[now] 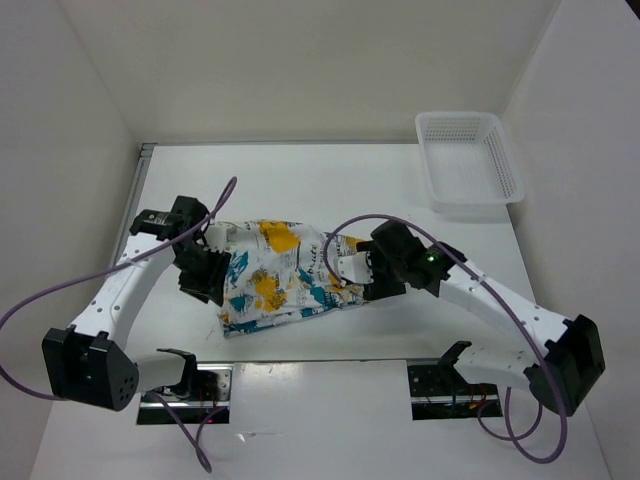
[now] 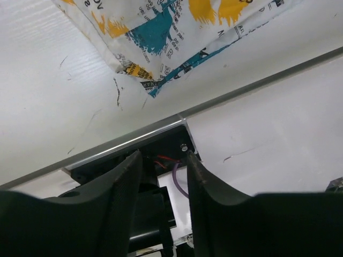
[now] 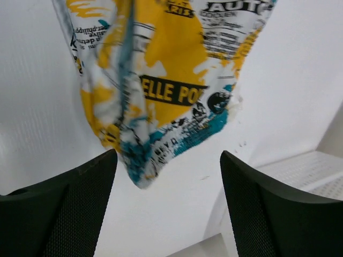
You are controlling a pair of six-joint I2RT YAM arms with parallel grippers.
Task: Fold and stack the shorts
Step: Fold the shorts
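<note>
The shorts (image 1: 272,275), white cloth with teal, yellow and black print, lie in one folded bundle at the table's middle, near the front. I cannot tell two pieces apart. My left gripper (image 1: 207,275) sits at the bundle's left edge, jaws a little apart and empty. In the left wrist view the left gripper (image 2: 163,171) points at the table's front edge, with the shorts (image 2: 177,32) beyond its tips. My right gripper (image 1: 350,270) is at the bundle's right edge. In the right wrist view the right gripper (image 3: 169,176) is wide open, with a corner of the shorts (image 3: 161,80) just ahead of the fingers.
A white plastic lattice basket (image 1: 468,160) stands at the back right corner. The enclosure's white walls ring the table. A metal strip (image 2: 134,134) and a dark mount opening with wires (image 2: 171,155) run along the table's front edge.
</note>
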